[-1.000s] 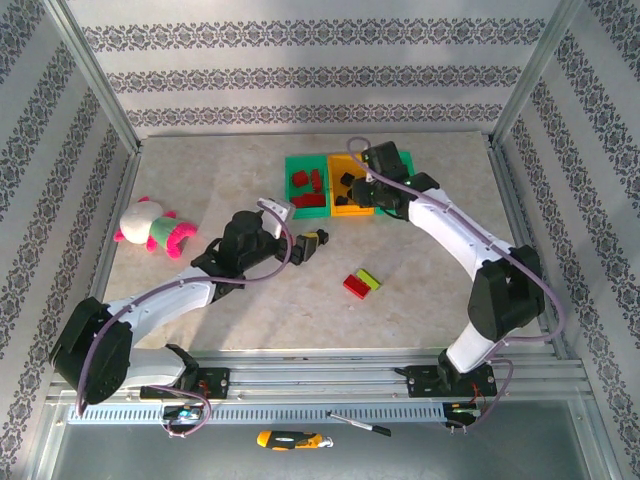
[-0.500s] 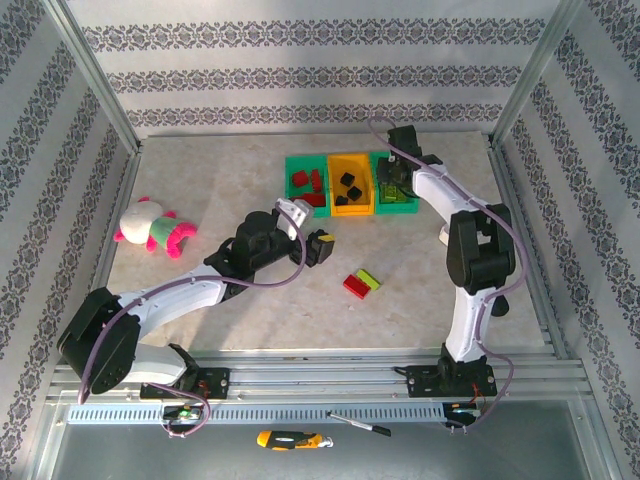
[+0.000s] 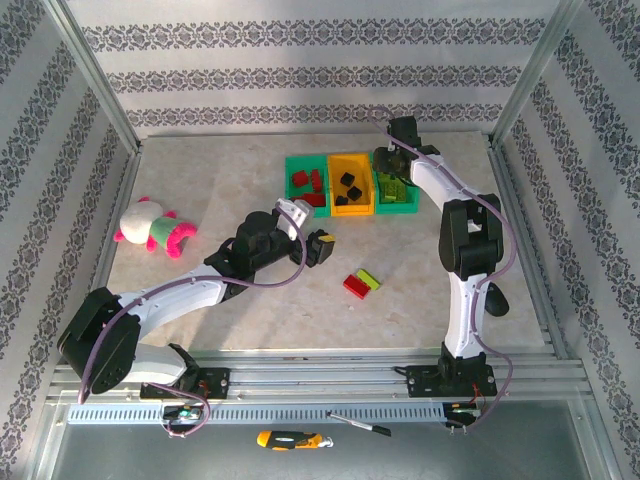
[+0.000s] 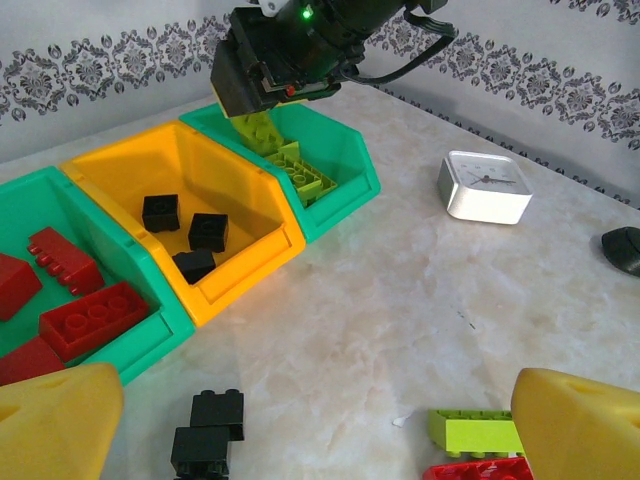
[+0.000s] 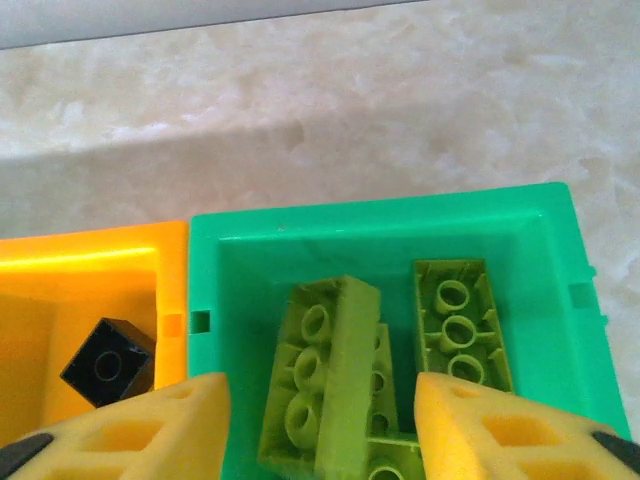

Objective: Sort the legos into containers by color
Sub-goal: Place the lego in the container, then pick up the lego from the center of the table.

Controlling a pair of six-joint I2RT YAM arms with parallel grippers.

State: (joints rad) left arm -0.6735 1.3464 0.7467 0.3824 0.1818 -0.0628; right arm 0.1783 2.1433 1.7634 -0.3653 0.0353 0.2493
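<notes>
Three joined containers stand at the back: a left green bin (image 3: 292,160) with red legos, an orange bin (image 3: 351,158) with black legos (image 4: 208,231), and a right green bin (image 3: 398,208) with lime legos. My right gripper (image 3: 392,166) hangs over the right green bin (image 5: 380,215), open. A lime brick (image 5: 330,370) sits tilted between its fingers (image 5: 150,430), touching neither. My left gripper (image 4: 320,430) is open over the table. Black legos (image 4: 208,432) lie by its left finger. A lime brick (image 4: 475,432) and a red brick (image 4: 470,470) lie by its right finger.
A pink, white and green plush toy (image 3: 150,228) lies at the left. A small white clock (image 4: 485,185) stands right of the bins, with a dark object (image 4: 625,250) beyond it. Patterned walls close the table's back and sides.
My right gripper swung from the orange bin to the right green bin and opened, letting go of the lime brick. My left gripper shifted slightly right, over the black legos.
</notes>
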